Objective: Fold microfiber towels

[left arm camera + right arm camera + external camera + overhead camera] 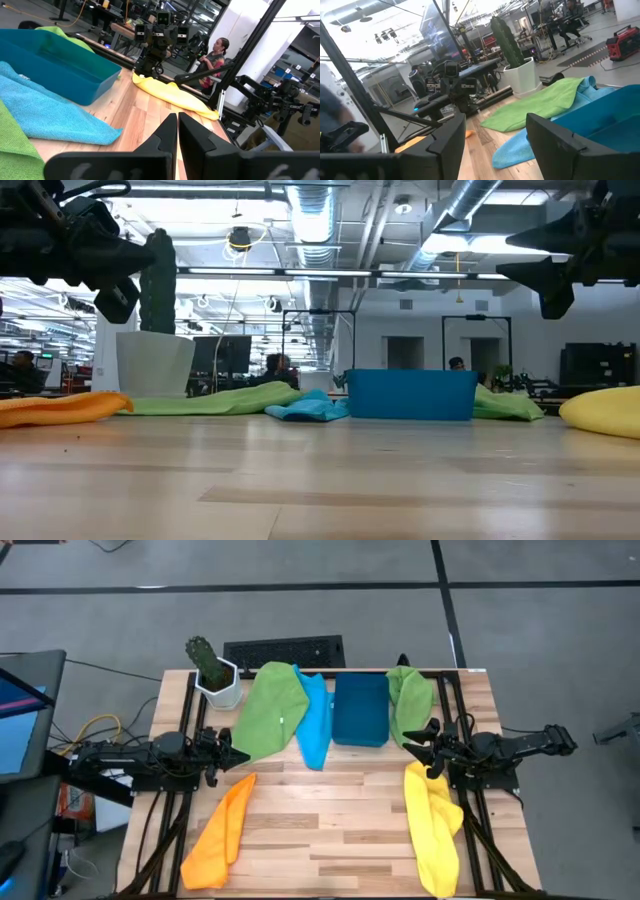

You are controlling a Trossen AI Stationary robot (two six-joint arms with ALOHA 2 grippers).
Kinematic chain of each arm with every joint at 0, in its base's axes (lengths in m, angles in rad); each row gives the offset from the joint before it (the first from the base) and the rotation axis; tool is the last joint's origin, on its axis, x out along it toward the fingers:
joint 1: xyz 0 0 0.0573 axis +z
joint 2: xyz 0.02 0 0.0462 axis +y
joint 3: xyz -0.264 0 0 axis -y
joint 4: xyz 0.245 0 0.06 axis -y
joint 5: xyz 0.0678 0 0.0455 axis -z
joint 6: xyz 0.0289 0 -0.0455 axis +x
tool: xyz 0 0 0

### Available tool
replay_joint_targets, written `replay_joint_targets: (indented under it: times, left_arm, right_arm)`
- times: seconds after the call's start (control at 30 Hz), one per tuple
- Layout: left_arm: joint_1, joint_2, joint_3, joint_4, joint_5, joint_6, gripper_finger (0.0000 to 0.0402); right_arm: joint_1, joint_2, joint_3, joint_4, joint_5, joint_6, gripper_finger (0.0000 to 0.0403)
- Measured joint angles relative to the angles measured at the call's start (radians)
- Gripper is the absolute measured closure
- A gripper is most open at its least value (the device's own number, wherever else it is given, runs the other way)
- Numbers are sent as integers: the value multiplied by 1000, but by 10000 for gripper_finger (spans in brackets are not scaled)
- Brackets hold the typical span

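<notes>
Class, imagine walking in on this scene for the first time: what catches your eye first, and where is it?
Bright cloths ring the wooden table: an orange towel at front left, a yellow towel at front right, and a large green towel overlapping a light blue towel at the back. Beside those sits a dark blue bin, with a potted cactus at the back left corner.

Quick count: five towels total, two green (272, 710) (408, 700), one light blue (316, 725), one orange (222, 833), one yellow (432, 825). One blue bin (361, 710), one potted cactus (212, 670), one keyboard (285, 650). Two arms too.
</notes>
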Motion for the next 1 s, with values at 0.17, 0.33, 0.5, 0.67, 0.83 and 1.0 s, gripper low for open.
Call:
replay_joint_targets:
  times: [0.17, 0.33, 0.5, 0.67, 0.83, 1.0]
  left_arm:
    - [0, 0, 0, 0, 0, 0, 395]
    - [0, 0, 0, 0, 0, 0, 395]
    - [0, 0, 0, 0, 0, 0, 395]
    - [0, 0, 0, 0, 0, 0, 395]
    - [0, 0, 0, 0, 0, -20, 395]
    - [0, 0, 0, -2, -47, -9, 395]
  right_arm:
    - [0, 0, 0, 0, 0, 0, 170]
    - [0, 0, 0, 0, 0, 0, 170]
    - [0, 0, 0, 0, 0, 0, 170]
    - [0, 0, 0, 0, 0, 0, 170]
    - [0, 0, 0, 0, 0, 0, 170]
    - [0, 0, 0, 0, 0, 0, 170]
